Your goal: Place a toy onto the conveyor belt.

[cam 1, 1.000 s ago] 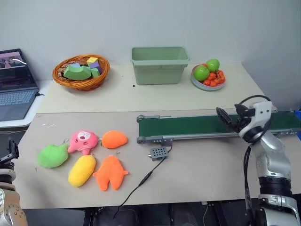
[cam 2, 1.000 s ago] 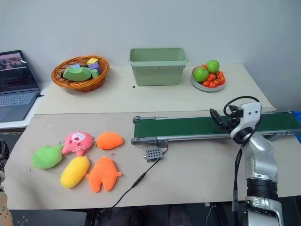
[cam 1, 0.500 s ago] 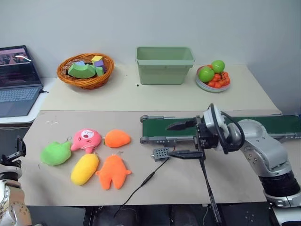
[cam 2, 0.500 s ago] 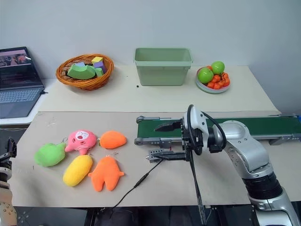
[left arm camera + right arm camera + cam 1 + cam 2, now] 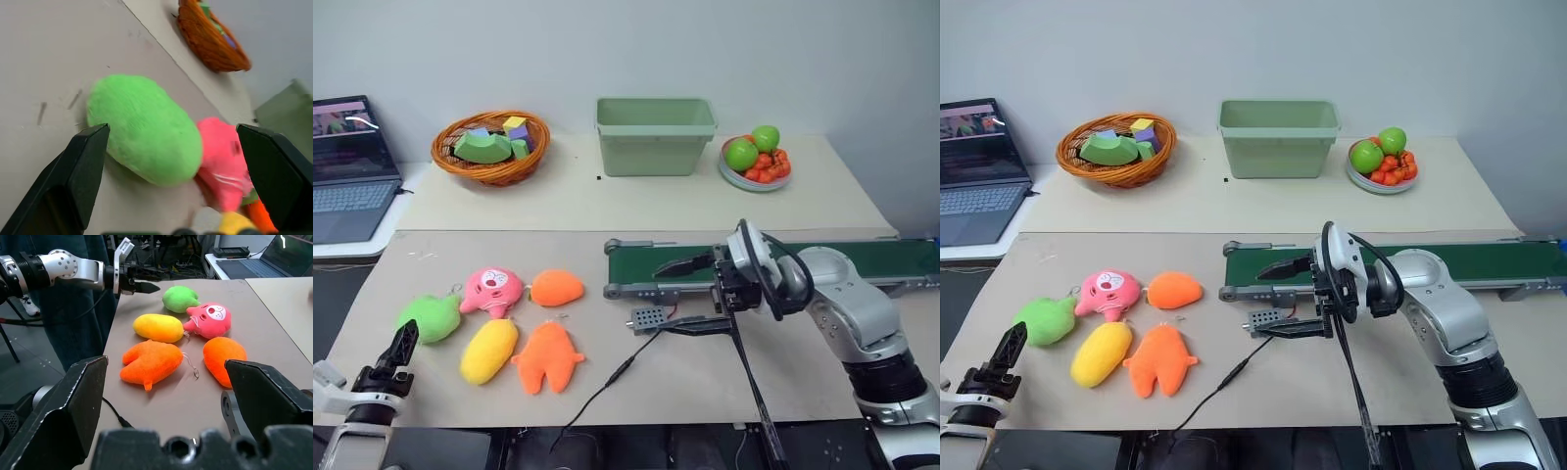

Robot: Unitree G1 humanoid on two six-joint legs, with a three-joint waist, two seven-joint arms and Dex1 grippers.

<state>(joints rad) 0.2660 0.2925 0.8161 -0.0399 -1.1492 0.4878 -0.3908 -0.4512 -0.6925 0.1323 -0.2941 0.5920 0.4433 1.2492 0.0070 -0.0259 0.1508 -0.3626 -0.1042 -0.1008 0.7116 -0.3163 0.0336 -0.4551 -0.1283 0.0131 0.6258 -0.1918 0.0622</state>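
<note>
The long tan surface (image 5: 724, 362) carries everything, and the conveyor belt (image 5: 862, 259) makes a handy landmark, running dark green along its right half. Nothing rests on the belt, so the job is barely begun: the pick-up, the carry across and the set-down are all left to do. The right gripper (image 5: 690, 292) hangs just in front of the belt's left end, its jaws spread wide and holding nothing, over a small grey box (image 5: 644, 318) with a black cable. Beyond the belt stand a light green bin (image 5: 656, 135), a wicker basket (image 5: 491, 147) and a plate of fruit (image 5: 752, 157). Well to the left of the belt lies a cluster of plush toys, and the toy (image 5: 431, 317) wanted, the lime-green one, is the farthest of them from the belt, touching a pink plush (image 5: 491, 291) with a yellow plush (image 5: 488, 351) just beside it. The left gripper (image 5: 399, 348) sits near the toy, jaws fully apart and empty, pointed at it but not yet touching.
</note>
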